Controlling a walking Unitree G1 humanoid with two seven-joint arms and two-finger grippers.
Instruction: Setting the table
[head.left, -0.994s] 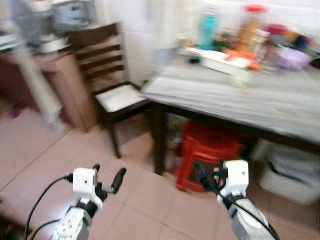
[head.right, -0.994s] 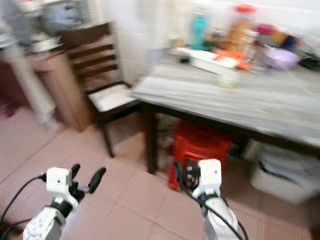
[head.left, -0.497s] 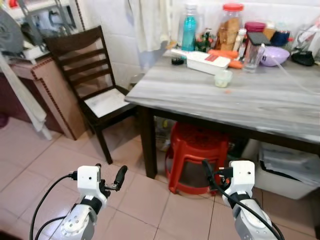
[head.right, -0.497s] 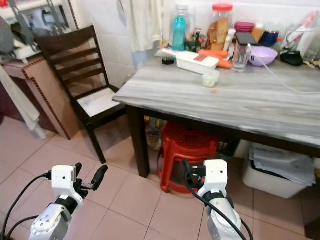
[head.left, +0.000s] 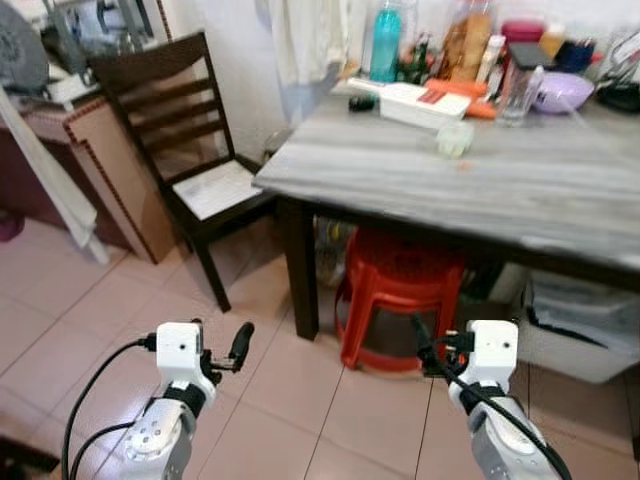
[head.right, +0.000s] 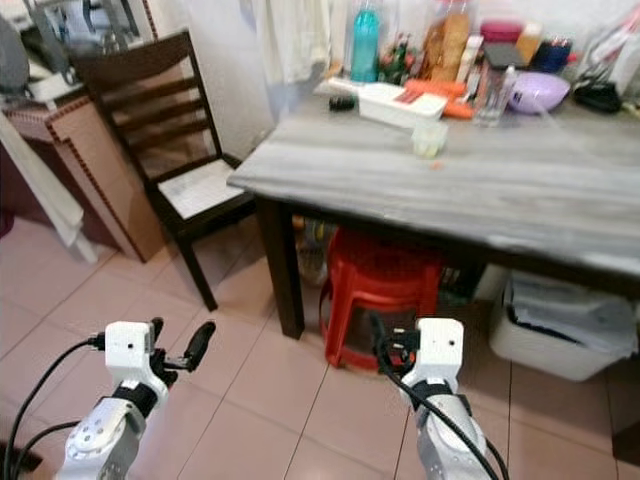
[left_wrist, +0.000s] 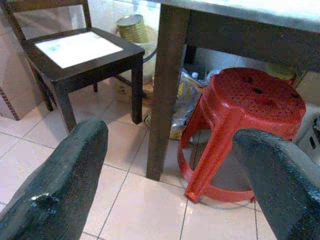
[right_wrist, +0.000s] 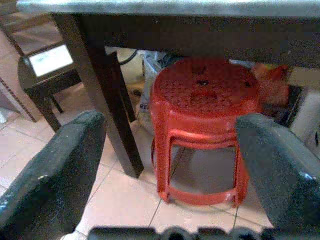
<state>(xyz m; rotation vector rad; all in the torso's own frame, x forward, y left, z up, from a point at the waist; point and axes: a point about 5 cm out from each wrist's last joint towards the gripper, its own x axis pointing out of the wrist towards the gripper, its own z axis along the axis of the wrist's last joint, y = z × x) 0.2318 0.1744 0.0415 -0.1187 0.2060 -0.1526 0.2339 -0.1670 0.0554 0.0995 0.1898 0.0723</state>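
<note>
A grey wood-grain table (head.left: 520, 185) with dark legs stands ahead of me. Along its far edge are a teal bottle (head.left: 385, 40), a white flat box (head.left: 418, 102), a small clear cup (head.left: 455, 138), a drinking glass (head.left: 517, 95) and a purple bowl (head.left: 563, 92). My left gripper (head.left: 218, 338) is held at about table-top height over the floor tiles, short of the table's near corner, open and empty. My right gripper (head.left: 440, 350) is also at about table-top height, facing the space under the table, open and empty. In both wrist views the black fingers (left_wrist: 65, 180) (right_wrist: 55, 175) are spread wide.
A red plastic stool (head.left: 400, 290) sits under the table, straight ahead of the right gripper. A dark wooden chair (head.left: 190, 150) stands to the left of the table, beside a brown cabinet (head.left: 95, 175). A white bin (head.left: 585, 325) is under the table's right part.
The whole picture swung and sharpened as the camera moved; the table now sits slightly higher in view. Both grippers stay at about table-top height and open, holding nothing.
</note>
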